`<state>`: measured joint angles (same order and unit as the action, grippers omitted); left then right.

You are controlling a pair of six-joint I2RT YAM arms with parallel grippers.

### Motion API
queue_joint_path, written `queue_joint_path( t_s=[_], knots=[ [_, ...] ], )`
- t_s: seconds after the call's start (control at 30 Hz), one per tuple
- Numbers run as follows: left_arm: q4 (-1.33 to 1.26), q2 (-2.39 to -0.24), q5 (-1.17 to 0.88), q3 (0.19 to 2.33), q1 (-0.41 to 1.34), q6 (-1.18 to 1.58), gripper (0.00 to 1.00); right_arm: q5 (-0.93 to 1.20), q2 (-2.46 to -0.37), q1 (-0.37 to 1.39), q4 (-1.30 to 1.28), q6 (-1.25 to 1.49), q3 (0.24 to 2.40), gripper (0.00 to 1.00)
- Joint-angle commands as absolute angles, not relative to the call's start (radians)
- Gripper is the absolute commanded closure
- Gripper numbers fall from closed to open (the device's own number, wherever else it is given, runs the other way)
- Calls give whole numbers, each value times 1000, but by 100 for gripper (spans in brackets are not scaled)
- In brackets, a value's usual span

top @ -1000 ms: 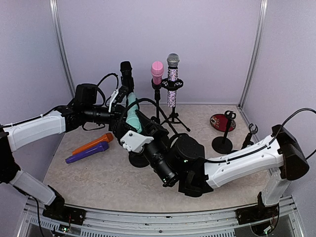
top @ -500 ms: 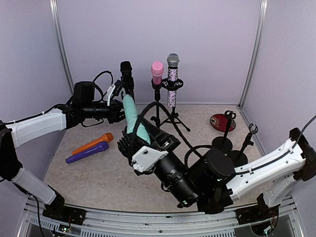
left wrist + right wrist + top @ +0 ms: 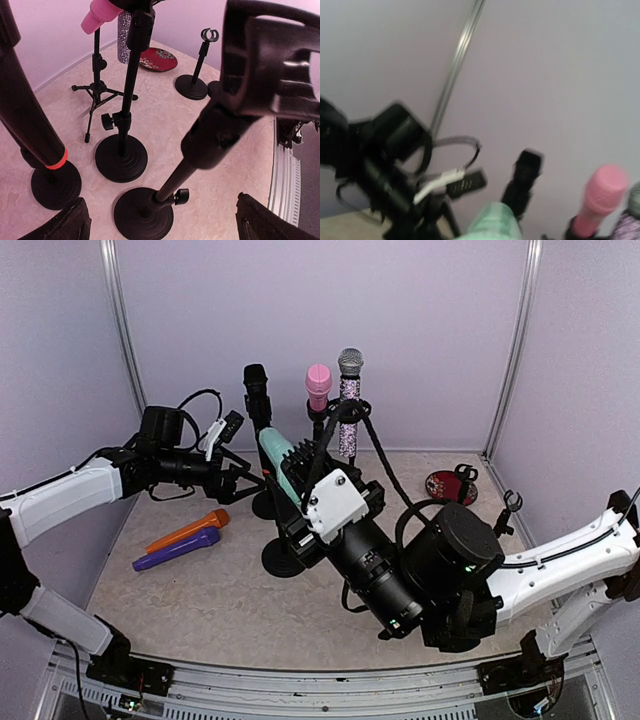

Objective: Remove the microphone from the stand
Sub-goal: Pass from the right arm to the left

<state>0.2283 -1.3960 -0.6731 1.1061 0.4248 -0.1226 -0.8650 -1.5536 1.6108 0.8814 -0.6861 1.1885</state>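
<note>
One mint-green microphone (image 3: 276, 455) is the target. It's left of frame centre in the top view, tilted with its upper end toward the upper left, and lifted off the table (image 3: 190, 605). Right hand (image 3: 300, 488) is clamped round its lower barrel, jaws partway closed on it. Right wrist view is blurred; only a mint tip shows at the bottom edge.

Handling, my read: rigid plastic shell, light, won't flex. The barrel is smooth and tapered, so it can slide lengthwise in a loose grip. Best hold is mid-barrel, jaws across the width, staying off the head end. Can't tell which end is the head.

Stand (image 3: 167, 185): in the left wrist view the black clip at upper right appears empty, and the pole angles down to a round base at bottom centre. Mic looks clear of the clip, so extraction is essentially done. What's left is carrying it off and setting it down.

Left hand (image 3: 238, 456) is just left of the mic, jaws spread wide, gripping nothing. The stand pole runs beyond its fingertips (image 3: 75, 222) without touching them.

Clutter: black microphone (image 3: 257, 390), pink microphone (image 3: 318, 386) and glitter microphone (image 3: 349, 405) on stands behind; orange microphone (image 3: 190, 528) and purple microphone (image 3: 178, 549) lying at left.
</note>
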Motion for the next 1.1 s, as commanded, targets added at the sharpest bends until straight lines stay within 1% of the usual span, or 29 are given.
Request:
queue_joint_path(
  t_s=[0.0, 0.2, 0.27, 0.37, 0.57, 0.7, 0.8, 0.9, 0.97, 1.07],
  knots=[
    [412, -1292, -721, 1175, 341, -296, 1, -789, -1508, 1559, 518, -311, 1312, 99],
    [675, -1184, -754, 1201, 206, -551, 1, -687, -1572, 1547, 392, -231, 1447, 100],
    [760, -1142, -757, 1201, 191, -640, 1, -641, -1609, 1536, 333, -192, 1497, 100],
    [854, -1079, -755, 1198, 190, -732, 1, -576, -1686, 1490, 185, -47, 1603, 100],
    [909, -1005, -708, 1196, 191, -791, 2, -415, -1845, 1400, 3, 157, 1724, 100],
    [932, -1000, -692, 1189, 191, -813, 4, -325, -1898, 1364, -1, 222, 1742, 100],
    [958, -1004, -705, 1182, 200, -841, 7, -271, -1920, 1349, 32, 246, 1746, 100],
    [968, -1011, -695, 1162, 228, -862, 13, -204, -1945, 1332, 56, 278, 1760, 100],
    [992, -1019, -692, 1155, 275, -881, 19, -173, -1961, 1321, 77, 297, 1765, 100],
    [1041, -1036, -691, 1138, 319, -913, 23, -129, -1972, 1311, 117, 319, 1767, 100]
  ],
)
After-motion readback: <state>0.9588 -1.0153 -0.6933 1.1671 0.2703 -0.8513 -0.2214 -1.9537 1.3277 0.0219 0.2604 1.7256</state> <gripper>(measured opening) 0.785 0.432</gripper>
